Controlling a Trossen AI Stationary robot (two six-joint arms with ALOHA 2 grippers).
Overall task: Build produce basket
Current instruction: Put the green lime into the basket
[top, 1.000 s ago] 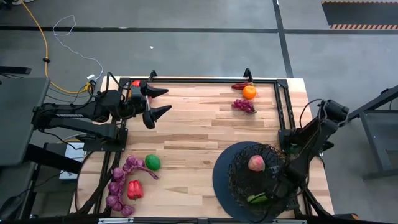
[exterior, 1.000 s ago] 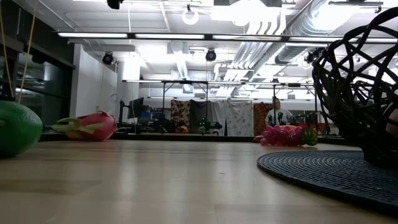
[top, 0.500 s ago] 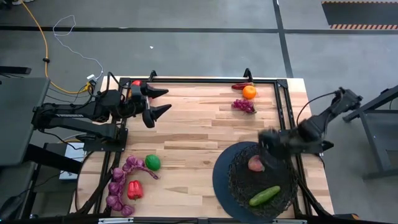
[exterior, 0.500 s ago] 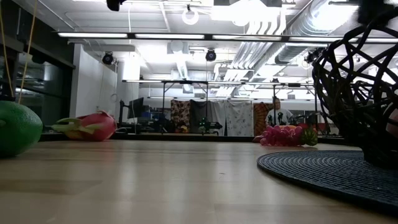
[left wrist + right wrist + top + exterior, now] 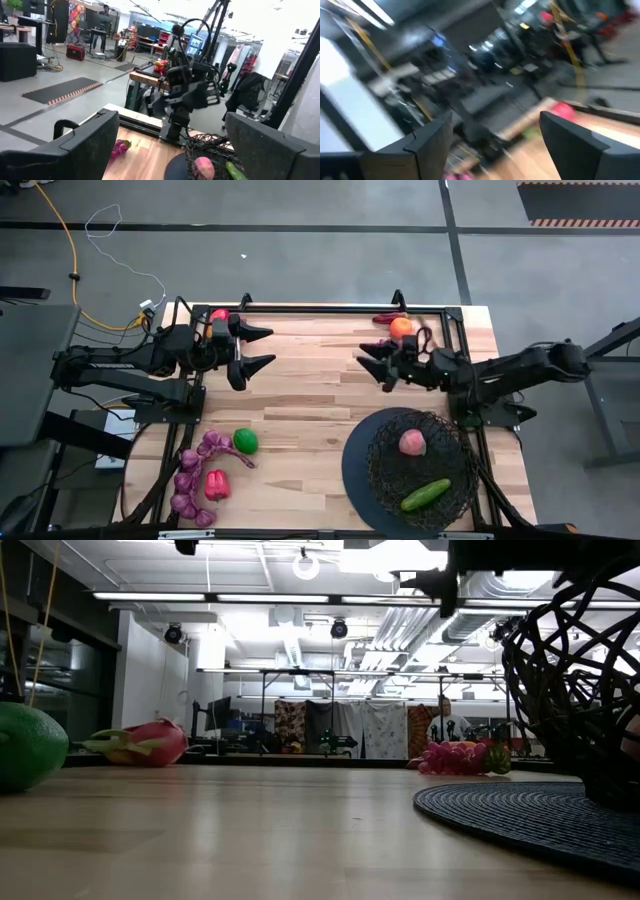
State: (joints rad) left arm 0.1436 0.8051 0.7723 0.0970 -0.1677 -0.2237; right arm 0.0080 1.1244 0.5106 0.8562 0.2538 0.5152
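Light wooden bench [image 5: 310,395] framed by a black rail, on a grey workshop floor.

Near edge, right corner: basket [image 5: 420,468], black wire mesh on a wider dark disc, holding a green cucumber [image 5: 426,494] and a pink peach [image 5: 412,442]; both apart, the cucumber nearer the bench's near edge.

Near edge, left corner: a string of purple onions in a curved row, a red pepper [image 5: 216,485] just beside them, a green ball [image 5: 245,441] touching the row's far end.

Mid-bench, right side: right gripper [image 5: 376,363] above the wood beyond the basket, fingers spread, nothing between them, pointing toward the left side.

Far edge, left corner: left gripper [image 5: 258,346], fingers wide apart and empty, pointing toward the right side; pink dragon fruit [image 5: 219,314] at the rail behind it.

Far edge, toward the right corner: orange [image 5: 401,328] and a second red pepper [image 5: 388,318] against the rail; a small grape bunch [image 5: 456,757] low on the bench there, largely hidden from above by the right arm.
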